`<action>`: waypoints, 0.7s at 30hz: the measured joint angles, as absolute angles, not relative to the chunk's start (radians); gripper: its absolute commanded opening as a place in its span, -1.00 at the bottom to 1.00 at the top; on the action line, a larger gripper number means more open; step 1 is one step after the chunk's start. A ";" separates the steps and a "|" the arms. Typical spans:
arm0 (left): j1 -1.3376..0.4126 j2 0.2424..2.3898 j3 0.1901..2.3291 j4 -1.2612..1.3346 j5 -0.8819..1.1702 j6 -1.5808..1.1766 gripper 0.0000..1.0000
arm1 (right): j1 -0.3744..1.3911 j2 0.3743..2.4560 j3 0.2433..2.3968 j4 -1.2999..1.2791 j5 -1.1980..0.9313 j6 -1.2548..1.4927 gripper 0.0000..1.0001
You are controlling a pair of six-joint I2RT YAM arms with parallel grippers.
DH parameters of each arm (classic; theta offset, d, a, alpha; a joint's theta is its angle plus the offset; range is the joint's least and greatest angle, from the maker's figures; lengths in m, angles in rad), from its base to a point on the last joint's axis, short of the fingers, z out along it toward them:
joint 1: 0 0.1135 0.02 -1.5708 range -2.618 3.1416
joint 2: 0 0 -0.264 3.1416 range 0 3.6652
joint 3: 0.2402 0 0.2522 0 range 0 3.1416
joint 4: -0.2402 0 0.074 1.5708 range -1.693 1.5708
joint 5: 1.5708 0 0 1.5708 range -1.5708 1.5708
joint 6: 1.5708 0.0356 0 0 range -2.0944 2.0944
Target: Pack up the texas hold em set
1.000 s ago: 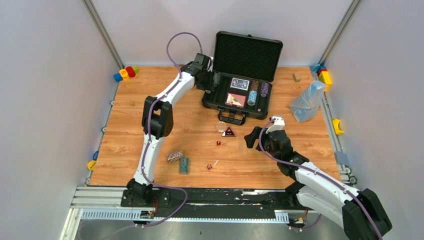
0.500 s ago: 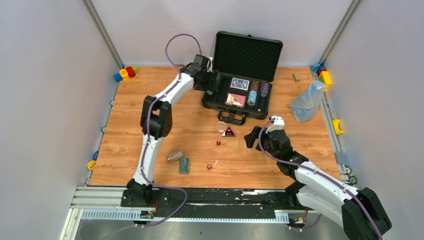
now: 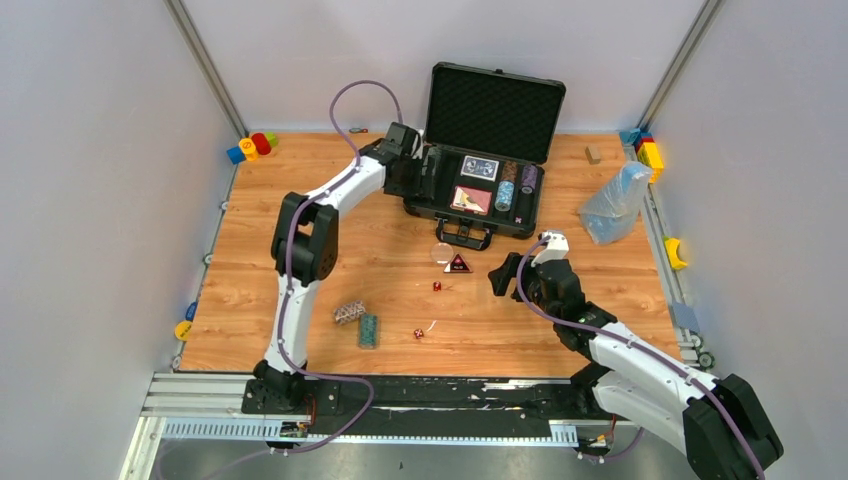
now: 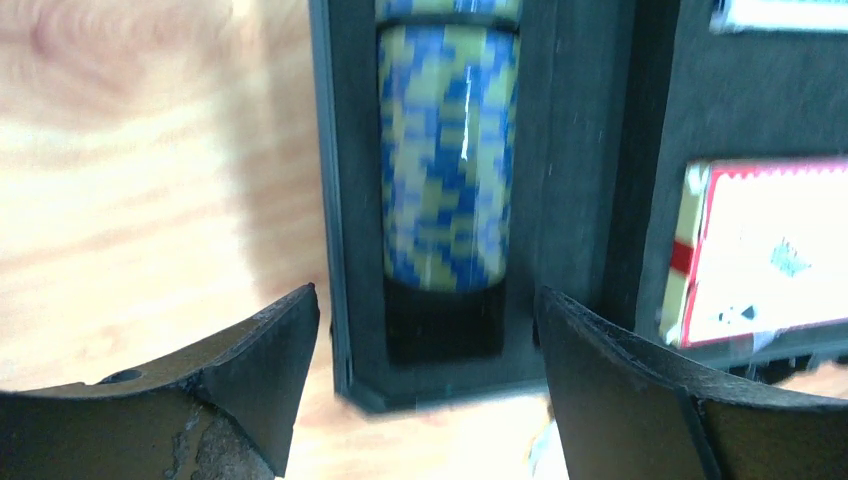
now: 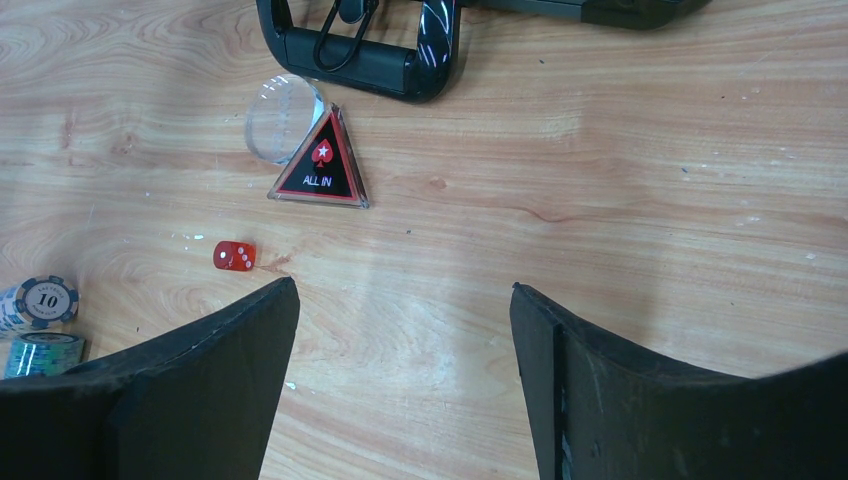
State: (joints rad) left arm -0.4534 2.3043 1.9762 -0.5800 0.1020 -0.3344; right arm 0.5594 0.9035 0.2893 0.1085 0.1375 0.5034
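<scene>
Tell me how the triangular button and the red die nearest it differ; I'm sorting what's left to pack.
The triangular button is a flat triangle; the red die is a small cube. The button is black with a red border and reads ALL IN; the die is red with white pips. The button is clearly bigger and lies closer to the case handle. Both sit on the wooden table, outside the case and apart from each other.

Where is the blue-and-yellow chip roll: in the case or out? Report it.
In. The blue-and-yellow chip roll lies in a foam slot along the case's edge, untouched by the open left gripper.
</scene>
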 measured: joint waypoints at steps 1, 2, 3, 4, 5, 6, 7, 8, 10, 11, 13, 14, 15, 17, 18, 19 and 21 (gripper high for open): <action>-0.454 2.273 1.934 -0.574 0.098 -0.334 0.79 | 0.559 0.904 0.289 0.109 0.138 0.503 0.57; -0.455 2.234 1.880 -0.564 0.094 -0.334 0.84 | 0.559 0.904 0.289 0.109 0.138 0.503 0.56; -0.456 2.192 1.831 -0.556 0.091 -0.332 0.88 | 0.559 0.904 0.289 0.109 0.138 0.503 0.57; -0.458 2.149 1.779 -0.545 0.086 -0.331 0.95 | 0.559 0.904 0.289 0.108 0.138 0.503 0.56; -0.459 2.094 1.717 -0.535 0.077 -0.329 0.97 | 0.559 0.903 0.289 0.108 0.137 0.503 0.57; -0.461 2.021 1.643 -0.523 0.066 -0.327 0.99 | 0.559 0.902 0.289 0.107 0.137 0.503 0.57; -0.464 1.961 1.583 -0.510 0.053 -0.326 0.99 | 0.559 0.901 0.289 0.106 0.137 0.503 0.56; -0.467 1.892 1.517 -0.495 0.037 -0.327 0.99 | 0.559 0.899 0.289 0.106 0.137 0.503 0.57; -0.478 1.742 1.377 -0.479 -0.002 -0.331 1.00 | 0.559 0.892 0.289 0.106 0.136 0.504 0.59; -0.485 1.667 1.311 -0.476 -0.022 -0.334 1.00 | 0.559 0.888 0.289 0.106 0.131 0.504 0.60; -0.500 1.559 1.220 -0.482 -0.053 -0.345 1.00 | 0.559 0.882 0.289 0.106 0.127 0.506 0.61; -0.511 1.505 1.171 -0.489 -0.071 -0.354 1.00 | 0.559 0.879 0.289 0.106 0.122 0.508 0.61; -0.521 1.465 1.134 -0.499 -0.088 -0.362 1.00 | 0.559 0.876 0.289 0.105 0.120 0.509 0.61; -0.546 1.384 1.050 -0.522 -0.126 -0.379 1.00 | 0.559 0.868 0.289 0.104 0.111 0.515 0.61; -0.564 1.330 0.993 -0.545 -0.147 -0.393 0.97 | 0.559 0.862 0.289 0.103 0.105 0.517 0.61; -0.572 1.291 0.957 -0.566 -0.158 -0.403 0.88 | 0.559 0.856 0.289 0.102 0.101 0.521 0.61; -0.593 1.184 0.872 -0.620 -0.168 -0.436 0.71 | 0.559 0.847 0.289 0.099 0.094 0.528 0.61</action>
State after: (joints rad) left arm -0.5934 1.1843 0.8719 -0.6205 -0.1677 -0.4358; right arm 0.5594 0.8474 0.2893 0.0990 0.0937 0.5278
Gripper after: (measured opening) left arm 0.956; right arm 0.804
